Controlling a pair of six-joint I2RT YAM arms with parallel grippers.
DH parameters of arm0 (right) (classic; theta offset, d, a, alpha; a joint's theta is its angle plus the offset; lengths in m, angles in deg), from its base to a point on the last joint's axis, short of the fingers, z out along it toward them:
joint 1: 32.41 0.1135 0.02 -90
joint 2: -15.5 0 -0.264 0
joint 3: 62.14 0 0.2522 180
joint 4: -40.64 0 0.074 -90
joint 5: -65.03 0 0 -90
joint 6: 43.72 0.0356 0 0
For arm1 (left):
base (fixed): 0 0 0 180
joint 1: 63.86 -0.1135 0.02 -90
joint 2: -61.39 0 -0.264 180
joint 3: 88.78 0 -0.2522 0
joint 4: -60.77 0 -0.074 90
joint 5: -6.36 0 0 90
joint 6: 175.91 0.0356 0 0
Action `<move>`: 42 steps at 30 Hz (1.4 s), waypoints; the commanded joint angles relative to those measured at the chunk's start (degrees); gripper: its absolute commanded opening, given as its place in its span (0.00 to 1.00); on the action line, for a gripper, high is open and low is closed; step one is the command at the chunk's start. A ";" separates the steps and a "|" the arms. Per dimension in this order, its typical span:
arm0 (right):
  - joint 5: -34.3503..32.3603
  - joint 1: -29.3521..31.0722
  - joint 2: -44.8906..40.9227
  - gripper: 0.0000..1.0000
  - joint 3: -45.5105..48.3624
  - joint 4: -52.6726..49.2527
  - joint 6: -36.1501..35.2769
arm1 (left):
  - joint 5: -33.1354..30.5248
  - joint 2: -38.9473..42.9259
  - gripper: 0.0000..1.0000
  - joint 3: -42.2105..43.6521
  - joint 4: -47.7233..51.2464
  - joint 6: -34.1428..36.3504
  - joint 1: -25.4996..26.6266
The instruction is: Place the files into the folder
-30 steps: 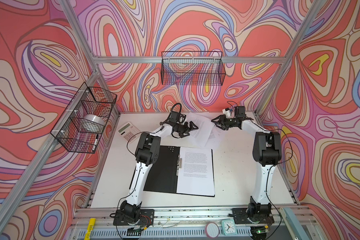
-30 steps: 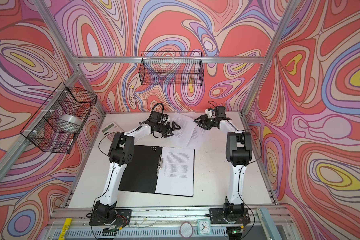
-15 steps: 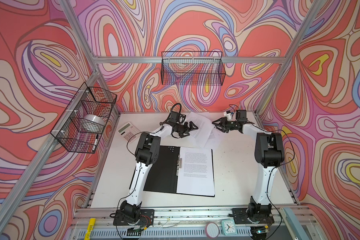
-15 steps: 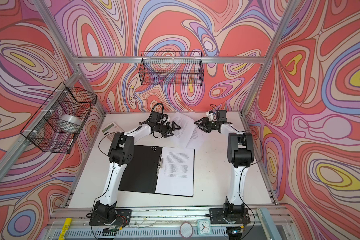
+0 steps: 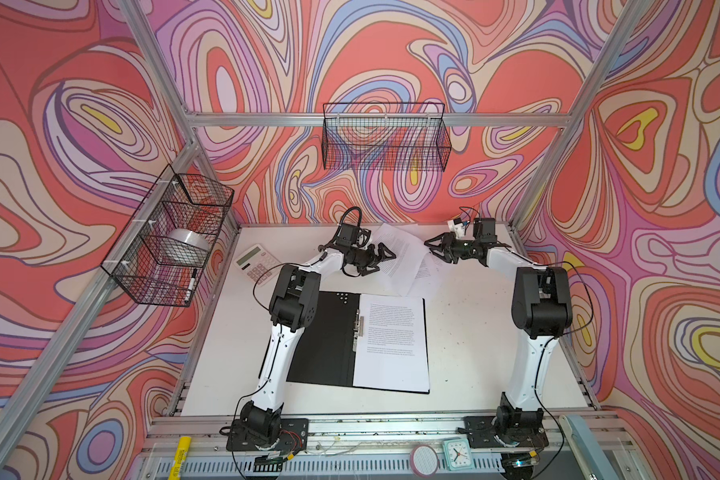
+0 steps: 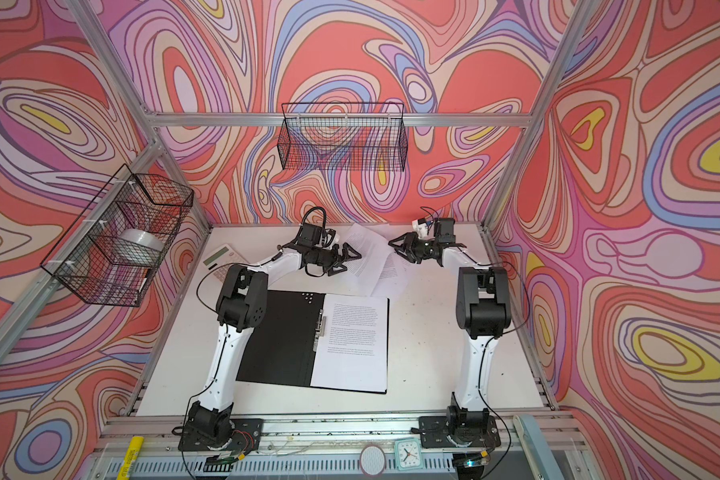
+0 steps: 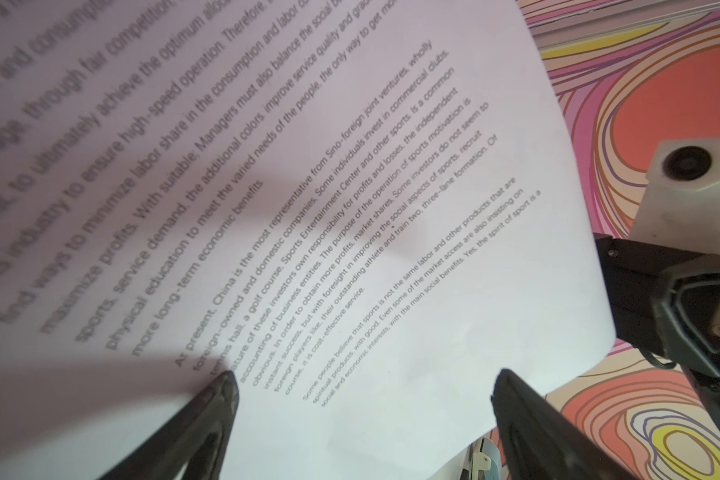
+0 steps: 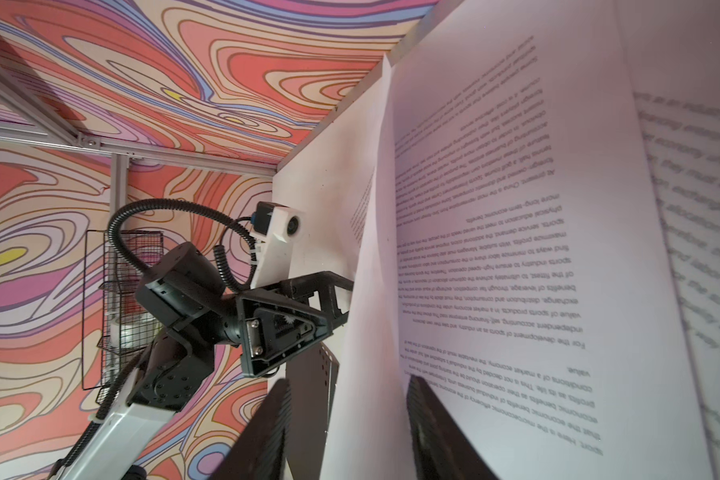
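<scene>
Loose sheets (image 5: 404, 259) behind the open folder (image 5: 329, 332).
Left tool (image 7: 365, 376) released over them; I see right tool (image 8: 348, 382) released, straddling one lifted sheet (image 8: 368, 324).

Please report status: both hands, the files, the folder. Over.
Left hand open at the loose files. Right hand open, a sheet edge between its fingers. Folder lies open, one sheet inside. Calculator off to the side.

bright even light, soft shadows; nearest print on the files (image 7: 287, 228) blurs in wrist views.
</scene>
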 commanded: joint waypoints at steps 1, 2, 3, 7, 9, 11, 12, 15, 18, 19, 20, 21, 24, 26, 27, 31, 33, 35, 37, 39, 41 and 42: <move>-3.50 0.51 -2.31 0.44 -1.67 -7.51 -4.94 | -4.20 -4.02 0.96 3.46 9.68 1.15 -0.09; -4.20 0.55 -2.66 0.43 -1.25 -7.63 -5.21 | -4.30 -4.02 0.96 3.42 10.14 1.58 -0.11; -5.17 0.55 -3.37 0.44 -0.33 -7.32 -5.19 | -4.51 -3.90 0.96 3.41 10.47 1.81 -0.14; -3.25 0.53 -6.20 0.46 3.08 -2.98 -2.61 | -4.97 -3.82 0.96 3.51 11.06 2.55 -0.31; 0.09 0.55 -6.71 0.48 4.29 1.43 0.66 | -4.87 -3.90 0.96 3.46 10.93 2.51 -0.27; 2.42 0.64 -6.28 0.48 4.69 4.51 3.23 | -4.82 -4.11 0.96 3.37 10.76 2.36 -0.32; 1.96 0.81 -6.27 0.48 4.61 4.04 2.79 | -4.82 -4.10 0.96 3.42 10.68 2.36 -0.29; -0.20 1.34 -5.68 0.50 3.95 0.77 -0.26 | -4.72 -3.97 0.96 3.47 10.74 2.37 -0.31; -3.13 1.95 -4.39 0.49 2.55 -3.92 -3.48 | -4.49 -3.81 0.96 3.85 10.40 2.13 -0.45; -4.07 2.13 -4.32 0.48 2.49 -4.74 -4.21 | -4.48 -3.75 0.96 3.90 10.22 2.07 -0.49; -5.65 2.21 -4.41 0.47 2.57 -5.44 -4.76 | -4.34 -3.69 0.96 4.03 10.17 2.03 -0.49; -7.42 2.22 -4.55 0.47 2.58 -6.71 -5.46 | -4.34 -3.65 0.96 4.04 10.09 2.00 -0.49; -13.40 2.31 -4.86 0.49 2.42 -10.55 -8.37 | -4.13 -3.58 0.96 4.12 9.76 1.78 -0.51; -14.27 2.35 -3.75 0.49 2.93 -10.79 -8.85 | -4.06 -3.64 0.96 4.12 9.58 1.70 -0.65; -14.04 2.31 -2.96 0.49 2.97 -10.68 -9.02 | -4.03 -3.64 0.96 4.13 9.56 1.67 -0.62; -15.35 2.48 -1.88 0.49 4.23 -9.35 -9.16 | -3.86 -3.71 0.96 4.21 9.52 1.59 -0.67; -17.43 2.66 -1.69 0.49 4.01 -10.16 -10.44 | -3.82 -3.55 0.96 4.29 9.43 1.44 -0.71; -17.46 2.66 -0.51 0.49 3.49 -10.28 -11.13 | -3.85 -3.50 0.96 4.39 9.34 1.49 -0.68; -17.70 2.66 0.80 0.47 2.38 -10.94 -11.90 | -3.69 -3.55 0.96 4.38 9.25 1.49 -0.74; -19.38 2.67 1.51 0.47 2.01 -11.24 -12.44 | -3.68 -3.57 0.96 4.38 9.23 1.33 -0.79; -20.78 2.65 2.12 0.46 1.73 -11.25 -12.79 | -3.58 -3.49 0.96 4.33 9.16 1.28 -0.77; -21.77 2.66 2.45 0.45 1.30 -11.90 -13.27 | -3.63 -3.46 0.96 4.30 9.17 1.31 -0.78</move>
